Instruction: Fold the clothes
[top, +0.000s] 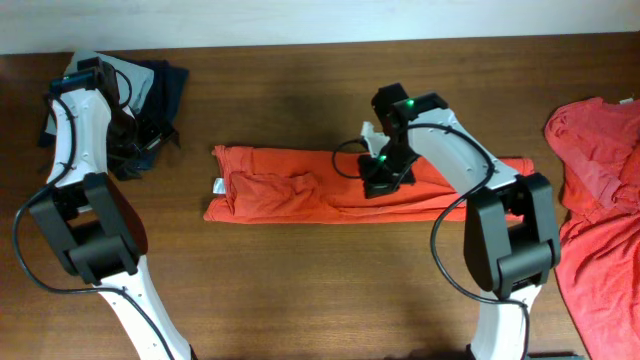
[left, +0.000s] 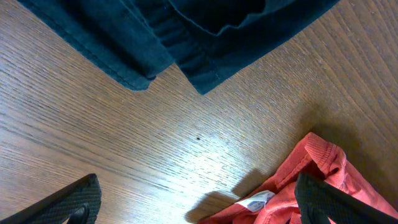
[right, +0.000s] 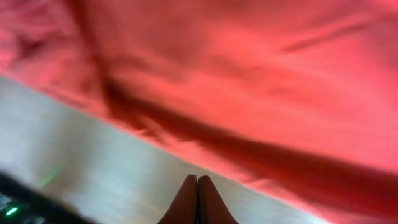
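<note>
**Overhead view.** One orange-red T-shirt (top: 300, 190) is laid across the middle of the table (top: 300, 290) as a long narrow band, with its white neck label (top: 218, 185) at the left end. A second orange-red shirt (top: 600, 200) is heaped unfolded at the right edge of the frame. That makes two shirts in all. One pile of dark navy cloth (top: 165, 90) is seen in the upper left. The right gripper (top: 385, 175) is moving above the band right of centre. The left gripper (top: 145, 140) is held by the dark pile, apart from the band.

**Left wrist view.** The left gripper (left: 202, 205) is spread wide with nothing held. The dark cloth (left: 205, 37) fills the top of the frame, and the band's collar corner (left: 311, 180) with its label (left: 254, 200) lies at the lower right.

**Right wrist view.** The right gripper (right: 197, 199) is pressed fully together, and no cloth is seen between the tips. The blurred shirt (right: 249, 74) fills the upper frame.

The lengthwise folding is judged done. A crosswise fold is probably called for next, so the right jaws must be parted and an end of the band taken.
</note>
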